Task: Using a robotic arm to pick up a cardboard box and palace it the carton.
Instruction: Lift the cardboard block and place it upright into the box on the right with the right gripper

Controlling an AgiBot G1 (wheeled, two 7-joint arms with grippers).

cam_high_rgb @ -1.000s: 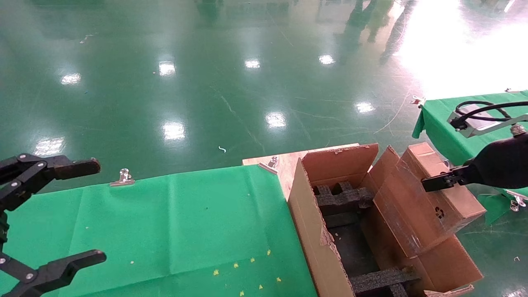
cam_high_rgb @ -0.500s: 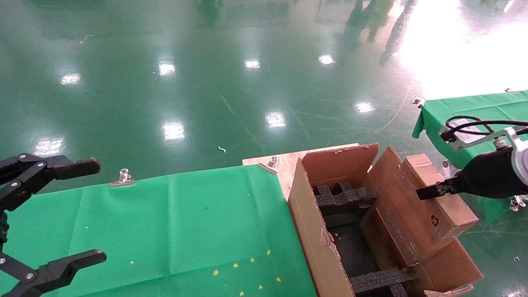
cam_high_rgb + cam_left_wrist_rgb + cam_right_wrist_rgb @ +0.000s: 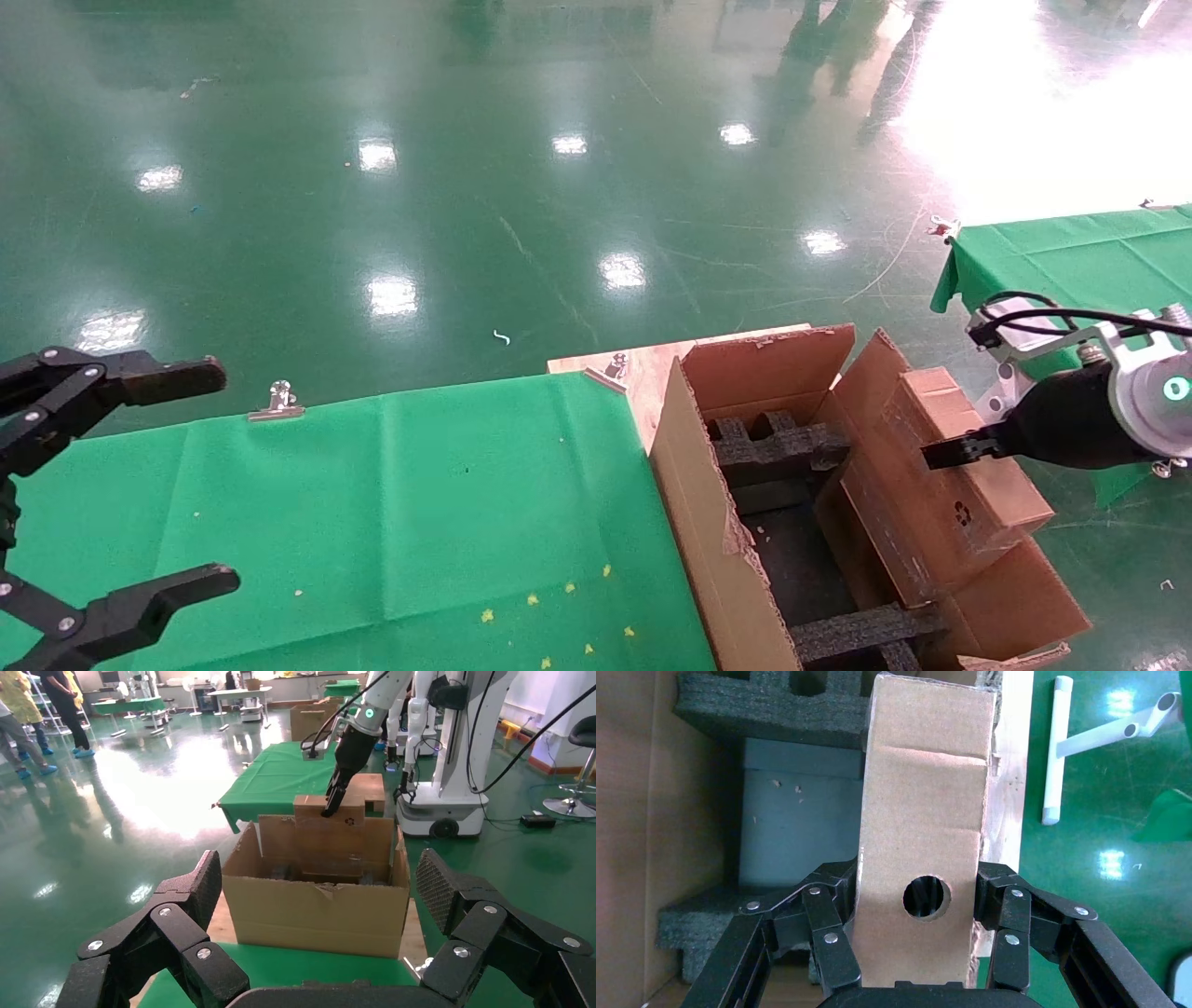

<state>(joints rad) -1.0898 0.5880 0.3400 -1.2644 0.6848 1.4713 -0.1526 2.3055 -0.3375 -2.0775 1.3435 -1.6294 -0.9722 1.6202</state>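
Placement step in hand: the right claw [image 3: 919,952] is clamped on the cardboard box [image 3: 950,485], held tilted over the carton's [image 3: 708,522] far-side flap, so lowering between the foam inserts [image 3: 773,447] seems next; the left claw [image 3: 140,485], spread apart, idles over the green tabletop [image 3: 419,503].

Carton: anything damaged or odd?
Yes. The large brown corrugated carton has a torn, ragged near flap edge. The right claw grips the small flat brown cardboard box tilted over it, not yet seated among the black foam inserts.

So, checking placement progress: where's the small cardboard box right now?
The cardboard box is on the head view's right, clamped in the right gripper, tilted over the carton's right side.
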